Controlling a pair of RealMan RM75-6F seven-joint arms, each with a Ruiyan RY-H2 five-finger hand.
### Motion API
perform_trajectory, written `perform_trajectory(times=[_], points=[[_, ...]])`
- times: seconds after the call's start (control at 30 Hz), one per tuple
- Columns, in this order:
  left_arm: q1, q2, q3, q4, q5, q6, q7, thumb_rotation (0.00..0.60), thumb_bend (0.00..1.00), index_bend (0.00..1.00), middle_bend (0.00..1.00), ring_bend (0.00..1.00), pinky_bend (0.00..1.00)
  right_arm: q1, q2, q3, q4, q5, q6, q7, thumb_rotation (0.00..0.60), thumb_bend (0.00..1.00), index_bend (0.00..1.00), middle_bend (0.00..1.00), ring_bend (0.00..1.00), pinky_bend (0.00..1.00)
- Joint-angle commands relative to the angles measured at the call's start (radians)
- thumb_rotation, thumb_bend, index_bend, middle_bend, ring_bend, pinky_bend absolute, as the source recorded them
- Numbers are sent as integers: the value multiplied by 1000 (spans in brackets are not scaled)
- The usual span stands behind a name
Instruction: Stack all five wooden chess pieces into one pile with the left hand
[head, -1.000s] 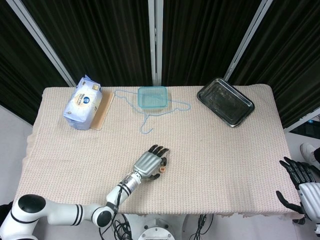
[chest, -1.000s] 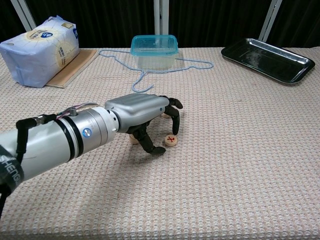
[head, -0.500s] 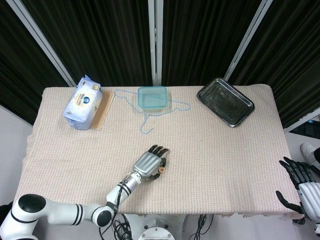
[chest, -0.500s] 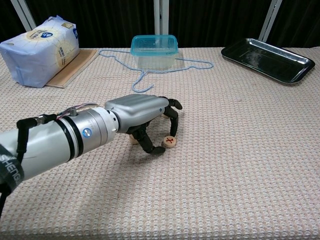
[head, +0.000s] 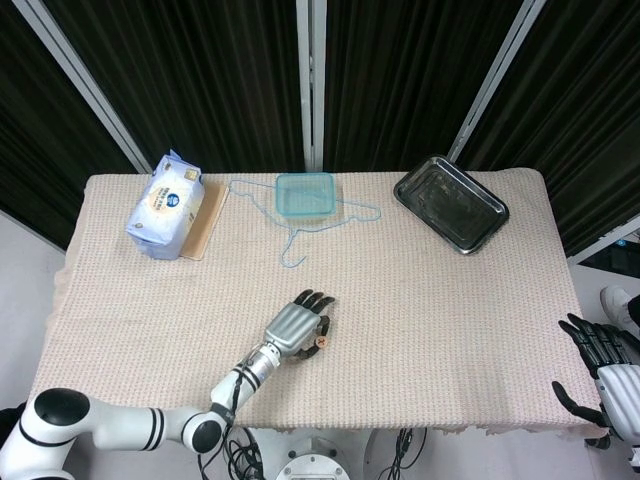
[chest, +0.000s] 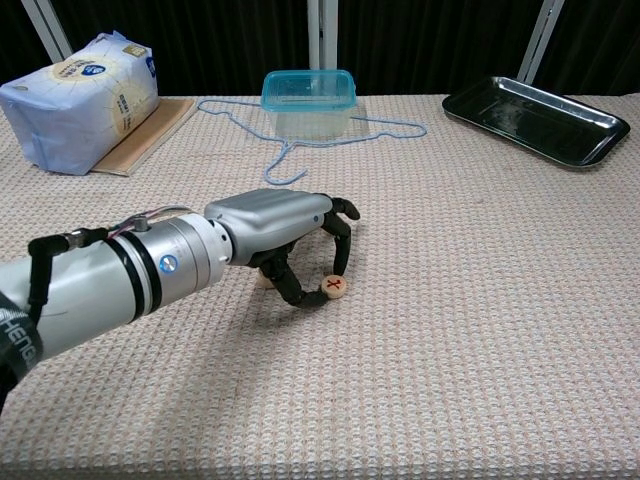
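My left hand (chest: 280, 232) arches palm-down over the cloth near the table's front middle, also seen in the head view as the left hand (head: 298, 326). It pinches a round wooden chess piece (chest: 333, 288) with a red mark between thumb and a fingertip; the piece is marked face up. From above the same chess piece (head: 320, 342) shows just right of the fingers. Another wooden piece (chest: 264, 279) peeks out under the palm; anything else beneath the hand is hidden. My right hand (head: 603, 372) hangs off the table's right front corner with fingers spread, holding nothing.
At the back stand a tissue pack (chest: 82, 98) on a wooden board (head: 209, 224), a clear box with a blue lid (chest: 309, 100) and a thin blue wire hanger (chest: 285, 168). A dark metal tray (chest: 540, 120) lies at the back right.
The fingers of my left hand have closed in on the marked piece, which has shifted slightly toward the thumb. The right hand is still.
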Motion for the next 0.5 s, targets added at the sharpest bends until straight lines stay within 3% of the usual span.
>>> perform_trajectory(times=[0.03,0.5], points=[[2,1,1,-2,1,2,-2,600,302,485,65,0,0,0,0,-1,0,-2,0,-1,600,302,0,0,0,0],[17,65,-15,-102,-3,41,0,600,304,490,67,0,0,-2,-2,-2,-3,-8,4,-10,600,302,0,0,0,0]])
